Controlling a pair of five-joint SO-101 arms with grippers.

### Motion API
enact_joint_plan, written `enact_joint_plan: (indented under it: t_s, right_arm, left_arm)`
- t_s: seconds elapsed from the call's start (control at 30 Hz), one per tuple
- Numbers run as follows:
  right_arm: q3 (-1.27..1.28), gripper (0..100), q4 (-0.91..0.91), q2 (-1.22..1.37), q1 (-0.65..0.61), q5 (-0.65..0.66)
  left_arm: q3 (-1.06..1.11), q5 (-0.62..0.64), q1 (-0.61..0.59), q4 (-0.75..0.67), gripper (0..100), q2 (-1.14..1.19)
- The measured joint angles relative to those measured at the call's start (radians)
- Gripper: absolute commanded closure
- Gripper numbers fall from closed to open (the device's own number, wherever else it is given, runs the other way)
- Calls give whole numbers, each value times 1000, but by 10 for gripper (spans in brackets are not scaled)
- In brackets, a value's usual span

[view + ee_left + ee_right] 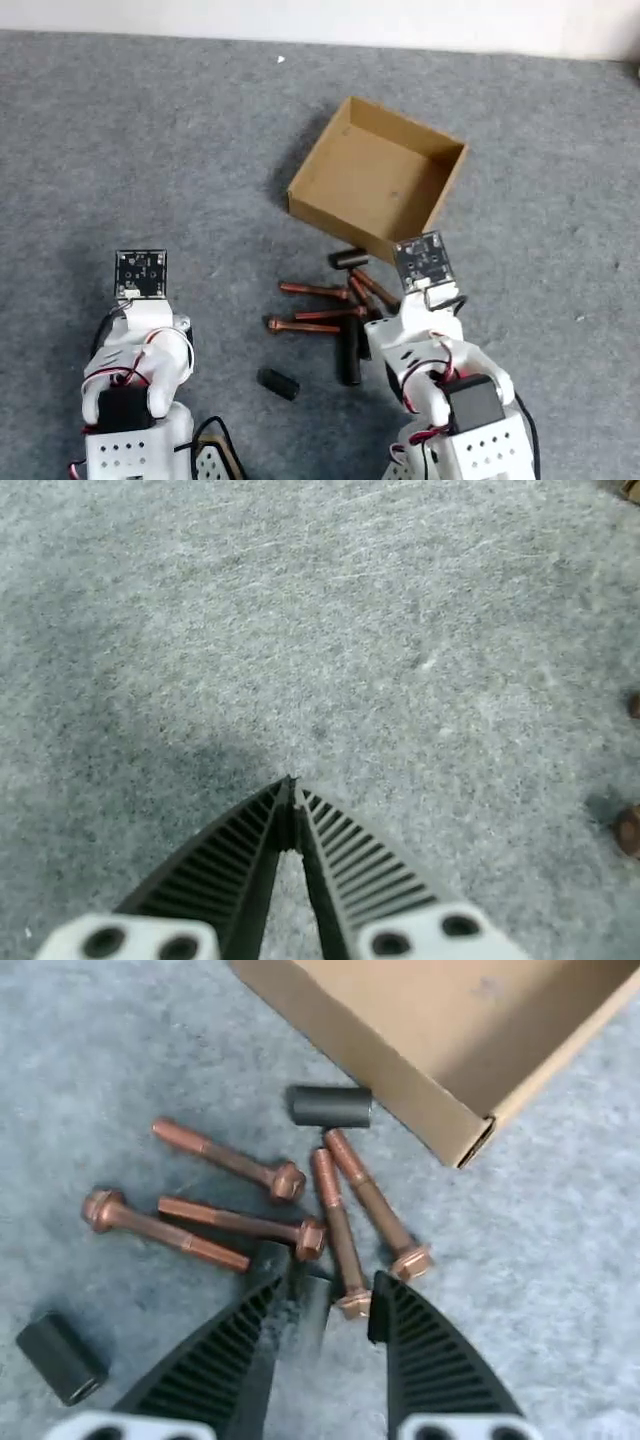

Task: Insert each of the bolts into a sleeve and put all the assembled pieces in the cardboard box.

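Several copper bolts [240, 1222] lie loosely together on the grey carpet, just in front of the cardboard box [380, 1070], which is empty [335, 215]. One black sleeve [332, 1106] lies against the box wall, and another [60, 1358] lies apart on the near left [278, 383]. My right gripper [330, 1282] hovers open over the near ends of the bolts [330, 313]. A dark sleeve [350, 352] lies partly under it. My left gripper [291, 790] is shut on nothing over bare carpet, to the left of the bolts.
The left arm [140, 340] stands at the near left and the right arm [435, 350] at the near right. One bolt head and the tip of another bolt show at the edge of the left wrist view. A pale strip of floor or wall runs along the far edge.
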Motion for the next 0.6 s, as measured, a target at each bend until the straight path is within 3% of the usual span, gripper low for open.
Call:
enact_joint_plan:
  t_s: [0.6]
  right_arm:
    - [-58,872,-242,775,-78,-141]
  left_arm:
    - [0,0,0,0,989,0]
